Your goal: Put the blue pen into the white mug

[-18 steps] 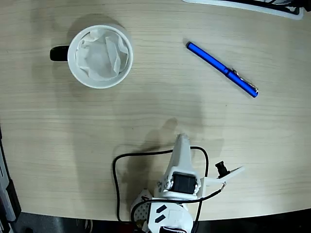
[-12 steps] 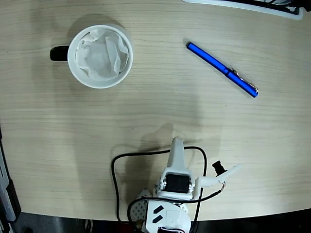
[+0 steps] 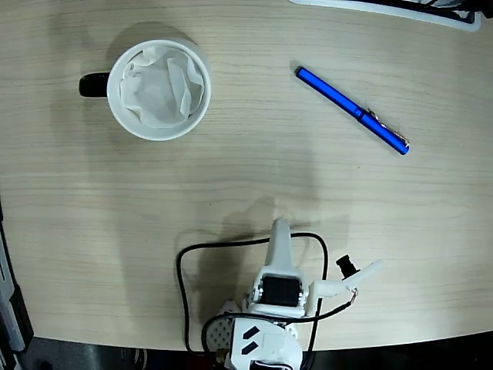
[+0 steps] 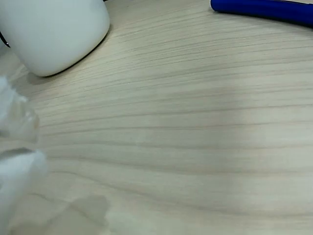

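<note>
The slim glossy blue pen point(image 3: 352, 110) lies diagonally on the pale wood counter point(image 3: 231, 169), well up-right of the white hand point(image 3: 282, 231), whose opening I cannot tell.

You see a glossy bright-blue slim pen point(image 3: 352, 110) with a silver metal clip, far right. Far left, your round white ceramic mug point(image 3: 159, 89) has a black handle and crumpled white paper inside. The pale wooden table point(image 3: 231, 185) carries fine grain lines. Your near white plastic arm point(image 3: 279, 289) trails a black cable point(image 3: 185, 285).
</note>
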Motion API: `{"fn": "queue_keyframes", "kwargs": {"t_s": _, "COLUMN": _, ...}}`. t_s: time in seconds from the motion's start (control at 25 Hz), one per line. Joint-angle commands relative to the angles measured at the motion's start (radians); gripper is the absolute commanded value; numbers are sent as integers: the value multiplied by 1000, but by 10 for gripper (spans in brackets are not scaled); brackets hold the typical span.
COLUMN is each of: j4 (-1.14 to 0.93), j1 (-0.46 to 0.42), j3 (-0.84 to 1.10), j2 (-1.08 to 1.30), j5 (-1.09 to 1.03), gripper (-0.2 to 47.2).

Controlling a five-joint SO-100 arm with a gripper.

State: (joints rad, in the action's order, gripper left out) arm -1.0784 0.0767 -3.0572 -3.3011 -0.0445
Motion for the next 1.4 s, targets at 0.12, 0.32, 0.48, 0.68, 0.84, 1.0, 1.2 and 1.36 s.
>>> {"fn": "queue_keyframes", "kwargs": {"t_s": 0.12, "j4": -17, "j1": 3, "j3": 38, "j2": -67, "j5": -18, "gripper": 0}}
{"fn": "queue_keyframes", "kwargs": {"t_s": 0.32, "j4": -17, "j1": 3, "j3": 38, "j2": -67, "j5": -18, "gripper": 0}}
{"fn": "queue_keyframes", "kwargs": {"t_s": 0.48, "j4": -17, "j1": 3, "j3": 38, "j2": -67, "j5": -18, "gripper": 0}}
{"fn": "queue_keyframes", "kwargs": {"t_s": 0.68, "j4": -17, "j1": 3, "j3": 38, "j2": -67, "j5": -18, "gripper": 0}}
{"fn": "queue_keyframes", "kwargs": {"t_s": 0.84, "j4": -17, "j1": 3, "j3": 44, "j2": -67, "j5": -15, "gripper": 0}}
{"fn": "queue_keyframes", "kwargs": {"t_s": 1.0, "j4": -17, "j1": 3, "j3": 94, "j2": -60, "j5": -14, "gripper": 0}}
{"fn": "queue_keyframes", "kwargs": {"t_s": 1.2, "j4": -11, "j1": 9, "j3": 190, "j2": 63, "j5": -14, "gripper": 0}}
{"fn": "queue_keyframes", "kwargs": {"t_s": 1.36, "j4": -2, "j1": 23, "j3": 278, "j2": 230, "j5": -14, "gripper": 0}}
